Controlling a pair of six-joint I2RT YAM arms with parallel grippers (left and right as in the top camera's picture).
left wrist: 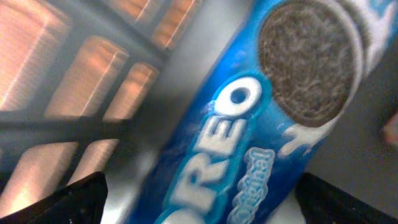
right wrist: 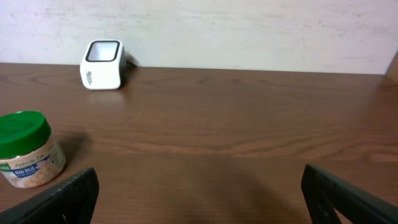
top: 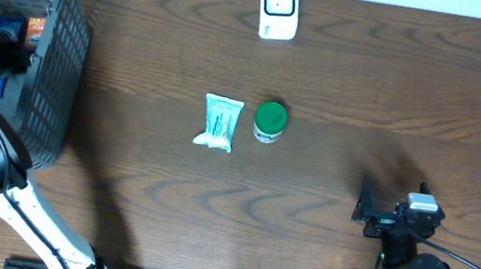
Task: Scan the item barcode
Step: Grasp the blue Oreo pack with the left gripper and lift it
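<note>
Now the Oreo pack, down in the basket at upper left, is framed by the left gripper, jaws apart, nothing clamped. The right gripper is held spread, empty. That glossy wrapper could be pinched off-centre and let slip.

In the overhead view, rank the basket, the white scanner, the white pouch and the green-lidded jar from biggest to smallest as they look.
Largest: basket, by far.
Next: white scanner and white pouch, too alike to rank.
Smallest: green-lidded jar.
</note>
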